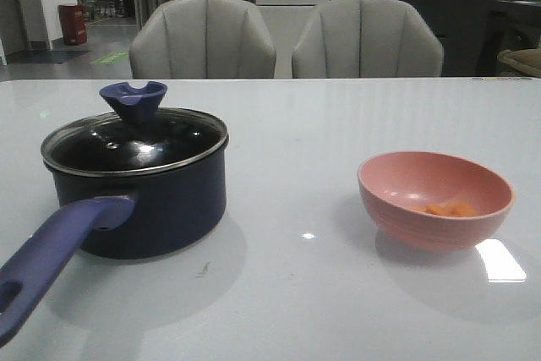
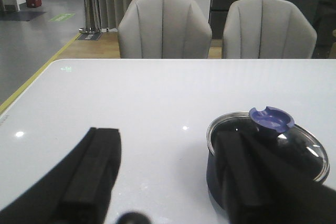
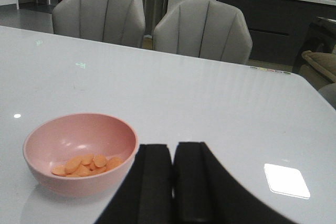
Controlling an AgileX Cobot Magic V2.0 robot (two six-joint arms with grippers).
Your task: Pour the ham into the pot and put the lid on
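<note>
The dark navy pot (image 1: 148, 200) stands at the left of the table, its blue-purple handle (image 1: 51, 259) pointing toward me. The glass lid (image 1: 135, 141) with its notched blue knob (image 1: 133, 99) sits on the pot. The pot also shows in the left wrist view (image 2: 220, 166) with the lid (image 2: 294, 145) and knob (image 2: 271, 119). Orange ham slices (image 3: 86, 164) lie in a pink bowl (image 3: 79, 150) at the right; the ham also shows in the front view (image 1: 450, 208). My left gripper (image 2: 168, 145) is open, beside the pot. My right gripper (image 3: 173, 153) is shut and empty, beside the bowl.
The pink bowl (image 1: 435, 199) stands on the white table (image 1: 296, 293). Two grey chairs (image 1: 203, 40) (image 1: 368, 38) stand behind the table's far edge. Neither arm shows in the front view.
</note>
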